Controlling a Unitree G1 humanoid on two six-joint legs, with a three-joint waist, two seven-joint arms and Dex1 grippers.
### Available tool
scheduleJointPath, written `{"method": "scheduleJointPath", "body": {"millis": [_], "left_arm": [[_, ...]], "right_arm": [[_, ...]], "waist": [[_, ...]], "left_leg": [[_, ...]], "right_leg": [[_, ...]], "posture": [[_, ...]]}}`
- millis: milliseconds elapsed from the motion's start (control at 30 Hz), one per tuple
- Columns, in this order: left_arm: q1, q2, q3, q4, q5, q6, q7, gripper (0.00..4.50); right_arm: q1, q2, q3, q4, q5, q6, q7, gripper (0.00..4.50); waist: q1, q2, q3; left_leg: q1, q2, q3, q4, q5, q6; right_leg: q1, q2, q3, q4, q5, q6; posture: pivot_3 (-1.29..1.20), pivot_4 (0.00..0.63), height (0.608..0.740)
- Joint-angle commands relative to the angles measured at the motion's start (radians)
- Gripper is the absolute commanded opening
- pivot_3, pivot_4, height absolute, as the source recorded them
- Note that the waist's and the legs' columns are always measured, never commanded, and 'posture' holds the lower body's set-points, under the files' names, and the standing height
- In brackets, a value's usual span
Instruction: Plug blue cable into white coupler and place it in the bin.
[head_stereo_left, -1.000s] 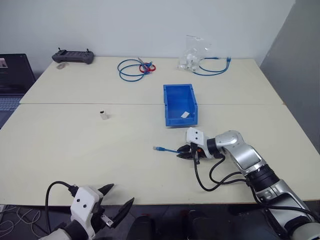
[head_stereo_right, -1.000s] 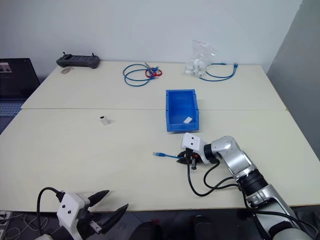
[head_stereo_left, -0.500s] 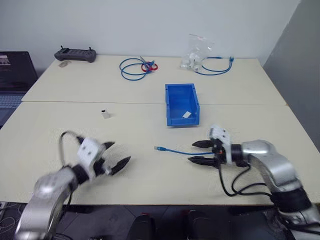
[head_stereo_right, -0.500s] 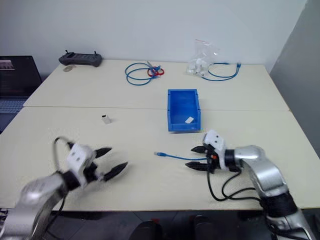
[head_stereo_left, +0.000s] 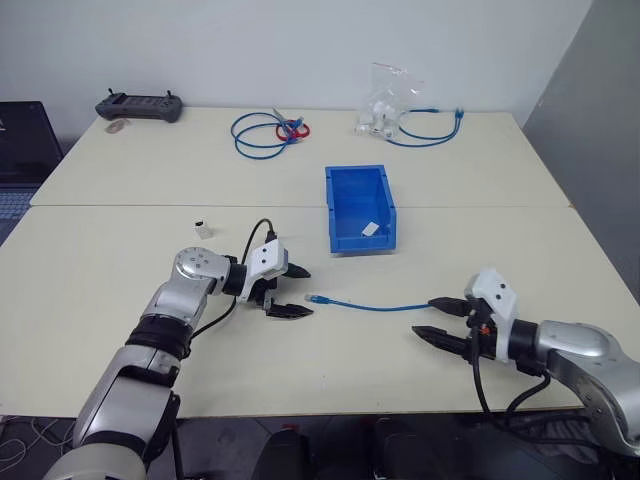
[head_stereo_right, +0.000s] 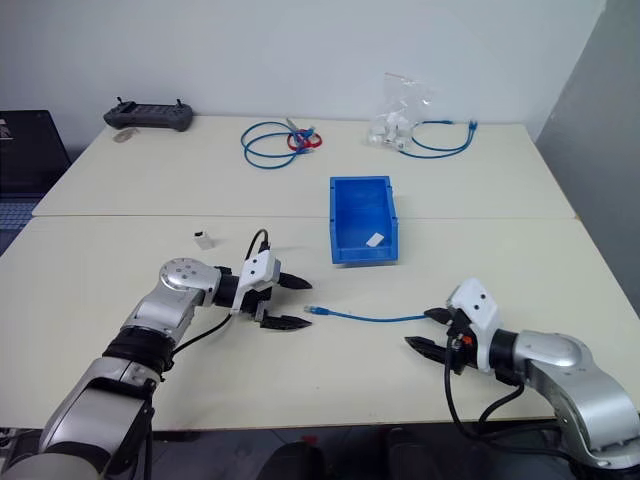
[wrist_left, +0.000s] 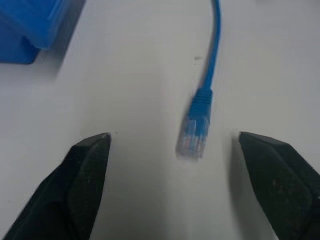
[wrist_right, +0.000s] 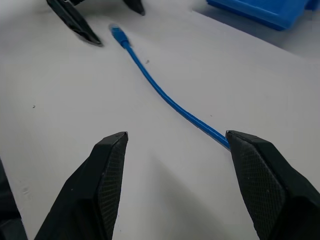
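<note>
Blue cable (head_stereo_left: 370, 305) flat between gaping empty pincers; left wrist resolves clear plug (wrist_left: 192, 142).

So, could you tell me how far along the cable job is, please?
Nothing is done yet: the cable lies unplugged on the table, the coupler sits apart. In hand: the open left gripper faces the plug; the right gripper is open. Left: grasping, plugging, placing in the bin.

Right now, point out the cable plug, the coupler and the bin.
cable plug (wrist_left: 193, 136), left wrist view, on the clear connector.
coupler (head_stereo_left: 202, 229), left eye view, on its white body.
bin (head_stereo_left: 331, 212), left eye view, on its left wall.
</note>
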Motion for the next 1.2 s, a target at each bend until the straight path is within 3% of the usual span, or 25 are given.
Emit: {"method": "scheduleJointPath", "body": {"millis": [33, 267, 500, 567, 667, 767, 900, 1200], "left_arm": [[-0.003, -0.025, -0.04, 0.09, 0.042, -0.055, -0.082, 3.12], [-0.003, 0.011, -0.035, 0.125, 0.057, -0.084, -0.142, 1.54], [-0.028, -0.065, 0.002, 0.132, 0.021, 0.025, -0.035, 0.32], [-0.021, -0.091, 0.022, 0.067, -0.011, 0.106, -0.019, 0.26], [-0.02, -0.133, 0.106, -0.198, -0.194, 0.524, 0.037, 0.22], [-0.023, -0.155, 0.207, -0.482, -0.438, 0.961, 0.136, 0.22], [0.034, -0.172, 0.313, -0.702, -0.669, 1.293, 0.263, 0.22], [0.107, -0.188, 0.366, -0.801, -0.785, 1.394, 0.417, 0.22]], "right_arm": [[0.03, -0.011, -0.042, -0.069, 0.028, -0.001, -0.038, 3.34], [0.037, -0.027, -0.048, -0.075, 0.045, -0.008, -0.078, 3.34], [0.001, -0.013, -0.047, -0.065, 0.084, -0.001, -0.108, 3.34], [0.008, -0.004, -0.062, -0.074, 0.118, 0.017, -0.111, 3.34], [-0.02, 0.067, -0.192, -0.061, 0.413, 0.22, -0.152, 3.34], [-0.088, 0.129, -0.288, 0.048, 0.762, 0.344, -0.282, 3.34], [-0.187, 0.149, -0.253, 0.147, 0.972, 0.357, -0.432, 3.34], [-0.294, 0.126, -0.114, 0.198, 1.254, 0.281, -0.616, 3.34]], "waist": [[0.001, 0.0, 0.0], [-0.002, 0.0, 0.0], [0.001, 0.002, -0.003], [0.007, 0.003, -0.003], [0.012, 0.003, -0.003], [0.008, 0.002, -0.001], [-0.006, 0.011, -0.004], [0.0, 0.012, -0.003]], "left_leg": [[0.0, 0.0, -0.001, 0.001, 0.0, 0.0], [0.0, 0.001, -0.002, 0.006, 0.0, 0.0], [0.001, 0.002, -0.003, 0.007, 0.0, 0.001], [0.001, 0.001, -0.003, 0.008, 0.0, 0.001], [-0.003, -0.001, -0.01, 0.011, 0.0, 0.001], [-0.012, 0.001, -0.017, 0.016, 0.0, 0.0], [-0.014, 0.002, -0.023, 0.02, 0.0, 0.0], [-0.013, 0.001, -0.023, 0.022, 0.0, 0.0]], "right_leg": [[0.001, 0.0, -0.001, 0.0, 0.0, 0.0], [0.003, 0.001, -0.002, 0.001, -0.001, 0.004], [0.004, 0.002, -0.002, 0.001, -0.002, 0.006], [0.004, 0.002, -0.002, 0.001, -0.001, 0.007], [0.006, 0.001, -0.01, 0.0, -0.001, 0.007], [0.004, -0.002, -0.017, 0.001, 0.002, 0.003], [0.004, 0.0, -0.02, 0.003, 0.002, 0.002], [0.004, 0.001, -0.019, 0.006, -0.001, 0.007]], "posture": [[0.0, 0.15, 0.74], [0.0, 0.15, 0.74], [0.0, 0.15, 0.74], [0.0, 0.15, 0.74], [0.0, 0.15, 0.74], [0.0, 0.15, 0.74], [0.0, 0.15, 0.74], [0.0, 0.15, 0.74]]}}
